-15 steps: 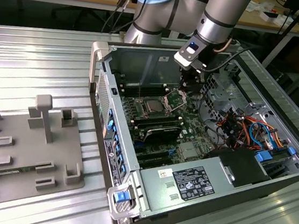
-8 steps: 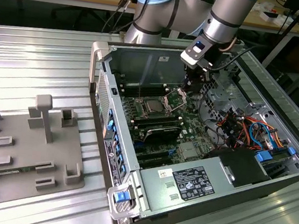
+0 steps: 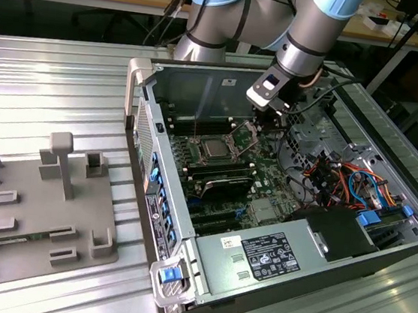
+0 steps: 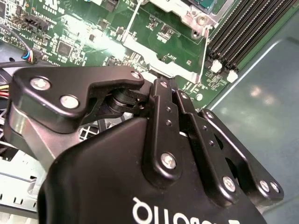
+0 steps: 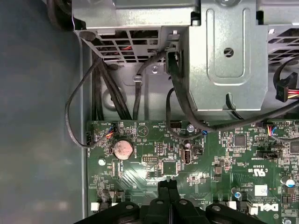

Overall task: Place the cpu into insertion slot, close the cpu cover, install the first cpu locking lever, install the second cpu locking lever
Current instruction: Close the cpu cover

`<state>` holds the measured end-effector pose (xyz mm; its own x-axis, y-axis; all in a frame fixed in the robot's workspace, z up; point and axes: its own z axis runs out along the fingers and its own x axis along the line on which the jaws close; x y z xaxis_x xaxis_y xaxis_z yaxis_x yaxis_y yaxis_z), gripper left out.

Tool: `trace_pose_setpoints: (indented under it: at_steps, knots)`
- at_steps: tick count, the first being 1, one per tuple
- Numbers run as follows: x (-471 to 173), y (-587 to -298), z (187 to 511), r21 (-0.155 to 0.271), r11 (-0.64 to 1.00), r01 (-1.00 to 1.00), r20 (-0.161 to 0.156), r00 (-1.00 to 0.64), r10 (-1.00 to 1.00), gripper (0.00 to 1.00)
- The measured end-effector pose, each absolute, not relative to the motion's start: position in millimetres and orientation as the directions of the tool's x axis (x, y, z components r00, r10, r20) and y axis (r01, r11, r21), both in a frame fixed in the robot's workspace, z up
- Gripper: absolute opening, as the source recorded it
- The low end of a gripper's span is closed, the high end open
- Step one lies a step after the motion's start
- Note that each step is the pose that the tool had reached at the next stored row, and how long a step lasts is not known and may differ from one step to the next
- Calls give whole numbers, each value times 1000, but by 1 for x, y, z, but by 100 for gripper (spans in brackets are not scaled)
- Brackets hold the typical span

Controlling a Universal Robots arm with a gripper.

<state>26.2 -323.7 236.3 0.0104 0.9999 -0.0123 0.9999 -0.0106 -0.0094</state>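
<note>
Gripper [image 3: 258,127] jaws together, low over the board [image 3: 264,175] just beside the slot's [image 3: 228,142] edge. Cpu [image 3: 213,149] sits in it, open above.

We see an open computer case [image 3: 201,95] lying on the ribbed metal bench [image 3: 51,86], with a grey moulded fixture plate [image 3: 37,205] beside it on the exterior view's left. Inside we find a silver power supply [image 3: 274,251] and, on the exterior view's right, orange and blue cables [image 3: 346,180]. A round coin battery [image 5: 123,149] sits on the green motherboard [image 5: 210,163] in the first wrist view; long black memory slots [image 4: 243,32] show in the second wrist view.
</note>
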Motion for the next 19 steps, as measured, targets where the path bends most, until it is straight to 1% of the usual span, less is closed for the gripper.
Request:
trace_pose_setpoints:
  at_steps: [6,19]
  knots:
    - [23,-324,243,-9,-11,1000,-12,10,1000,11]
    - [-4,-324,243,-9,-11,1000,-12,10,1000,11]
